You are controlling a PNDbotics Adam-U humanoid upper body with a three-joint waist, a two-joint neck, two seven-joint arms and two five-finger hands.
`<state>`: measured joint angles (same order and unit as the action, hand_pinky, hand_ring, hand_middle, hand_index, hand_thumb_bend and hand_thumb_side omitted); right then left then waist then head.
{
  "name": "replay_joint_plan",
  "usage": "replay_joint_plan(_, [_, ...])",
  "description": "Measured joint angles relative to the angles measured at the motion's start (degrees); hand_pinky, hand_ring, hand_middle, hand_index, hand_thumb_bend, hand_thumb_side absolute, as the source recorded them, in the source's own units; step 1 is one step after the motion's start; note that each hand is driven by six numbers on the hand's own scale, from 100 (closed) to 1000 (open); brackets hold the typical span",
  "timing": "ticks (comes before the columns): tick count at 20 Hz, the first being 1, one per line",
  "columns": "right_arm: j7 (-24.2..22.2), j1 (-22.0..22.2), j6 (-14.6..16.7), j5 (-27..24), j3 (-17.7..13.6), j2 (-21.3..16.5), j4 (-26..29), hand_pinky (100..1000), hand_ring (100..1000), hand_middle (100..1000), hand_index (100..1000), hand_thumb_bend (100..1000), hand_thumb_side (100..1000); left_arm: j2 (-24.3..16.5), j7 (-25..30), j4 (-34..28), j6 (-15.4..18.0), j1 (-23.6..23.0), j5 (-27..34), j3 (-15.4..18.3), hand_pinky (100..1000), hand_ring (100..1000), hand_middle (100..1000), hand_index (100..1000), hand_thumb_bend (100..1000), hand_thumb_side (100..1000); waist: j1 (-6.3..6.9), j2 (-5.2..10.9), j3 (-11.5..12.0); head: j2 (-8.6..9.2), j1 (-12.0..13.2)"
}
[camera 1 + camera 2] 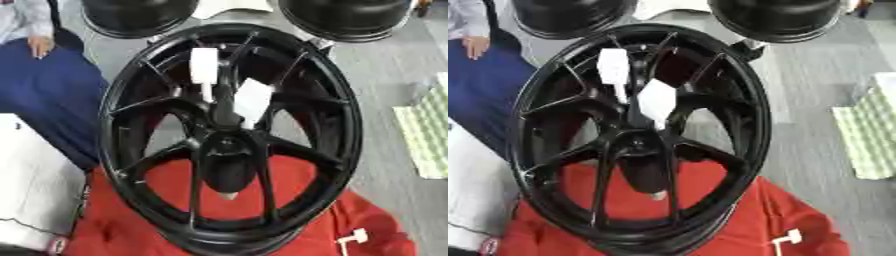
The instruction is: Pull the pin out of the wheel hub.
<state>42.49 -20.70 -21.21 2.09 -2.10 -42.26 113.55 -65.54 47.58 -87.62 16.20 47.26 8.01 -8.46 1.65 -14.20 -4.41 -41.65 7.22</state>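
A black multi-spoke wheel (pixel 122 100) stands tilted over a red cloth (pixel 114 230) and fills the middle of both views. Its hub (pixel 224 146) lies at the centre where the spokes meet. A white piece with a thin stem (pixel 204 67) pointing down toward the hub sits above it. A second white, blocky piece (pixel 253 101) lies just right of it. Under the hub hangs a dark, rounded shape with a pale tip (pixel 229 195); I cannot make out what it is. Neither of my hands shows in either view.
Two round black objects (pixel 140 15) (pixel 346 17) stand behind the wheel at the top. A green-and-white padded sheet (pixel 426 132) lies on the grey floor at the right. A small white piece (pixel 353 236) rests on the red cloth. A seated person in blue (pixel 44 90) is at the left.
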Motion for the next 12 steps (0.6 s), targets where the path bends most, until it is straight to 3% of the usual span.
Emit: replay_joint_plan(12, [0.0, -0.02, 0.0, 0.0, 0.01, 0.01, 0.0, 442, 658, 533, 716, 100, 511, 0.51, -0.09, 0.11, 0.09, 0.76, -0.22, -0.86, 860, 771, 739, 830, 100, 332, 0.05, 0.0, 0.0, -0.01, -0.02])
